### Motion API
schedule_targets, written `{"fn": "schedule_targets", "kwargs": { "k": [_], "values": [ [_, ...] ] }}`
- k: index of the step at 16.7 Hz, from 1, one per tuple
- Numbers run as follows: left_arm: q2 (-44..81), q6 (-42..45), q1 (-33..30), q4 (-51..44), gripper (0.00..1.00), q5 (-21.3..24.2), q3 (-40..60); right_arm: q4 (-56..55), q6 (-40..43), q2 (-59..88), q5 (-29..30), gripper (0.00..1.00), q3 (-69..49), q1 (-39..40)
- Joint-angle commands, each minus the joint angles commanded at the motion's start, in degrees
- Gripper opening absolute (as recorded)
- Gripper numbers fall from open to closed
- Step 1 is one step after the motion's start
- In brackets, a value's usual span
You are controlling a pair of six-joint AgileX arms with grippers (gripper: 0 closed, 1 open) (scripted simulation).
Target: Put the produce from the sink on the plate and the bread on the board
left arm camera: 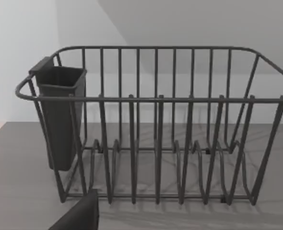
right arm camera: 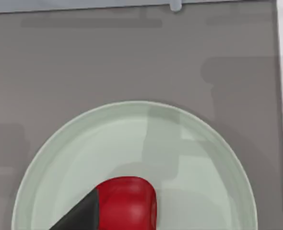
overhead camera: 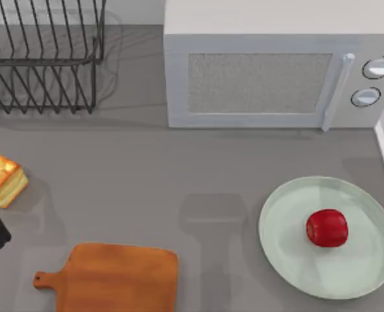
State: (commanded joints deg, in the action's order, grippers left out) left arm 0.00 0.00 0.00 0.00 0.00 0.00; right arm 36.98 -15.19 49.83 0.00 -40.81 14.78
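- The produce [overhead camera: 327, 227] lies on the plate [overhead camera: 283, 260], at about the plate's middle; the plate rests on the surface [overhead camera: 179, 169] near its right edge, toward the front.
- From the right wrist, the produce [right arm camera: 129, 201] shows on the plate [right arm camera: 194, 158], with a dark part of the right tool overlapping its lower side; whether that tool is spread or pressed together cannot be told.
- The bread [overhead camera: 4, 179] sits at the surface's left edge, toasted top up, touching or just beside a dark part of the left arm; the left tool's state cannot be told.
- The board [overhead camera: 117, 276] lies flat at the front edge, left of centre, handle toward the left, bare, apart from the bread.
- A wire dish rack [overhead camera: 42, 58] stands in the back left corner; the left wrist view faces the rack [left arm camera: 156, 124] with a dark cup [left arm camera: 60, 115] hung on its end.
- A microwave [overhead camera: 270, 65] stands along the back edge.
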Motion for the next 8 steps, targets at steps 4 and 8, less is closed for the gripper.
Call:
{"fn": "schedule_targets", "kwargs": {
  "k": [4, 8],
  "values": [
    [0.00, 0.00, 0.00, 0.00, 1.00, 0.00, 0.00, -15.45, 6.35, -22.23, 0.00, 1.00, 17.15, -6.18],
    [0.00, 0.00, 0.00, 0.00, 1.00, 0.00, 0.00, -28.58, 11.71, -40.17, 0.00, 1.00, 31.93, -11.39]
  ]
}}
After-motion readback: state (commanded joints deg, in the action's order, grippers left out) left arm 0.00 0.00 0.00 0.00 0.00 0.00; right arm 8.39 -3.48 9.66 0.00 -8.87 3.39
